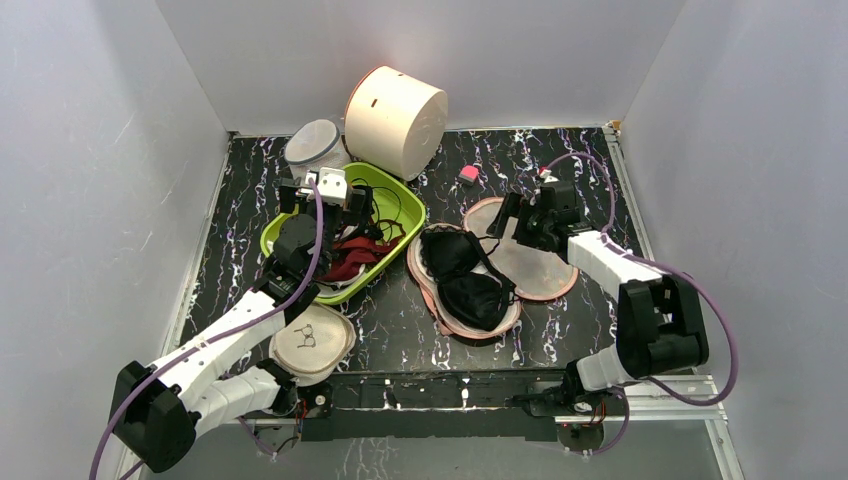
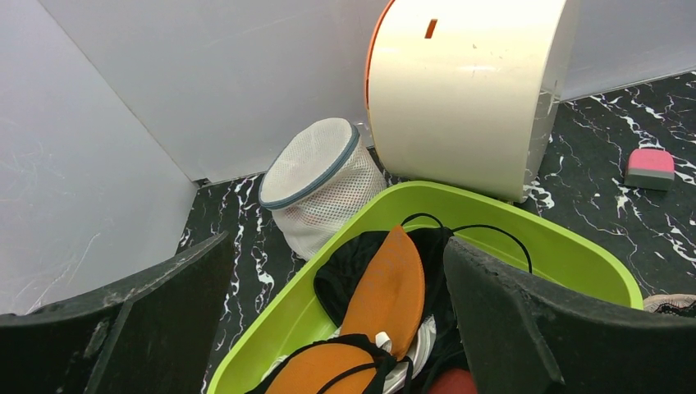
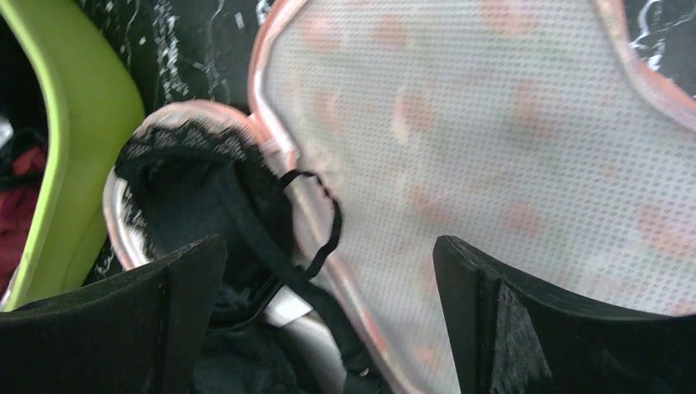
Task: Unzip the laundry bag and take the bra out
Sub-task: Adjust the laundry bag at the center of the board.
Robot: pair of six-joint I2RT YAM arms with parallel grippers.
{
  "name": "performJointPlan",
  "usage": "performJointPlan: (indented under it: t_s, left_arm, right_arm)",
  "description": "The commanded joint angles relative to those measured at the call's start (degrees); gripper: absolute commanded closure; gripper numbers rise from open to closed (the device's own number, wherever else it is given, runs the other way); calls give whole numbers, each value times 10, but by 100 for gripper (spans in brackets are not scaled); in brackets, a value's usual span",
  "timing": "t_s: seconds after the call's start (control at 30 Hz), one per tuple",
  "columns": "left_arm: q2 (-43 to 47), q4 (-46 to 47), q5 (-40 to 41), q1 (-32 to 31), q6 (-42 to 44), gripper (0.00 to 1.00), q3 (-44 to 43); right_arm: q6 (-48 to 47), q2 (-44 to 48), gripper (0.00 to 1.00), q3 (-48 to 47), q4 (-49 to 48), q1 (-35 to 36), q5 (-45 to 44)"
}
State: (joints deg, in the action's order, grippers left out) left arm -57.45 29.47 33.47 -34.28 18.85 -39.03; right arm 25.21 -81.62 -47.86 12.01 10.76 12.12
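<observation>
1. From above, the laundry bag (image 1: 540, 268) lies zipped open in two flat halves, just right of the green tub (image 1: 392, 186). The black bra (image 1: 465, 278) rests on the half nearer the tub. The right gripper (image 1: 508, 225) hangs over the other half, fingers apart, holding nothing. The left gripper (image 1: 323, 200) is over the tub. A big white drum (image 1: 395, 120) and a white mesh bag (image 1: 312, 142) stand behind the tub.
2. In the left wrist view, the left gripper (image 2: 336, 250) is spread wide and empty above the green tub (image 2: 525, 223). An orange-lined bra (image 2: 386, 295) lies inside the tub. The white mesh bag (image 2: 316, 185) touches the tub's back edge.
3. In the right wrist view, the right gripper (image 3: 328, 246) is wide open over the laundry bag (image 3: 492, 123). The black bra (image 3: 197, 189) sits between that flap and the green tub (image 3: 82, 123).
</observation>
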Motion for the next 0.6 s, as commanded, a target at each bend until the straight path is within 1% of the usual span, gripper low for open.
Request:
performJointPlan:
  t_s: [0.0,0.07,0.2,0.37,0.57]
  left_arm:
    - [5,9,-6,2,-4,2,-26]
    - [5,10,-5,2,-4,2,-26]
    - [6,10,-6,3,-4,2,-27]
    - [7,8,-10,2,-7,2,-29]
    - [5,3,-16,3,-15,2,-31]
  right_arm:
    - [19,-33,2,9,-83,-37,28]
    - [20,-49,2,14,-94,-50,33]
    - [35,-69,2,37,-122,-101,65]
    - [46,-57,2,64,-117,-149,16]
    - [63,-7,4,122,-126,-185,-21]
